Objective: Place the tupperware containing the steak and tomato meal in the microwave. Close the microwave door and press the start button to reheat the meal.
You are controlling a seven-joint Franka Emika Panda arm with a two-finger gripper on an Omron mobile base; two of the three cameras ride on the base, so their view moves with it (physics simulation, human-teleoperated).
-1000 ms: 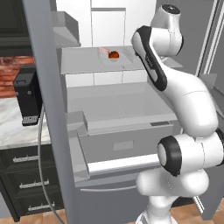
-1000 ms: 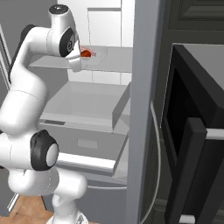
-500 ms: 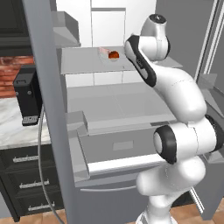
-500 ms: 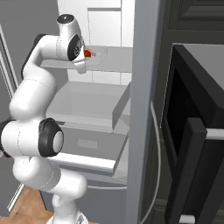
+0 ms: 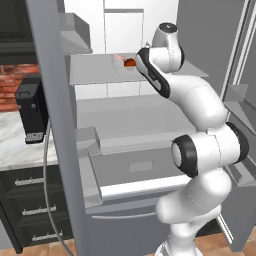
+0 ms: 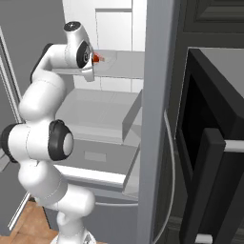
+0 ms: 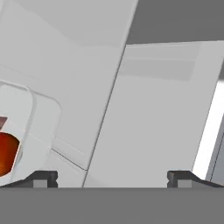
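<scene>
The clear tupperware [image 5: 123, 60] sits on the upper fridge shelf [image 5: 95, 72], with the red tomato [image 5: 129, 63] showing through it and the steak barely visible. From the right base view the tupperware [image 6: 104, 58] lies just past my wrist. In the hand view the tupperware [image 7: 27, 127] is at the left edge with the tomato [image 7: 6, 154] inside. My gripper [image 7: 113, 179] is open, its fingertips [image 7: 42, 178] wide apart, to the right of the container and not touching it. The black microwave [image 6: 200, 100] stands at the right with its door [image 6: 214, 190] swung open.
The grey fridge door [image 5: 52, 125] stands open on the left, and another fridge wall [image 6: 157, 119] separates the fridge from the microwave. Lower fridge shelves and a drawer [image 5: 135, 170] jut out below. A small black box appliance [image 5: 31, 114] sits on the marble counter [image 5: 12, 150].
My arm has swung left and down toward the upper shelf, bringing the wrist close beside the tupperware. The tupperware has not moved.
</scene>
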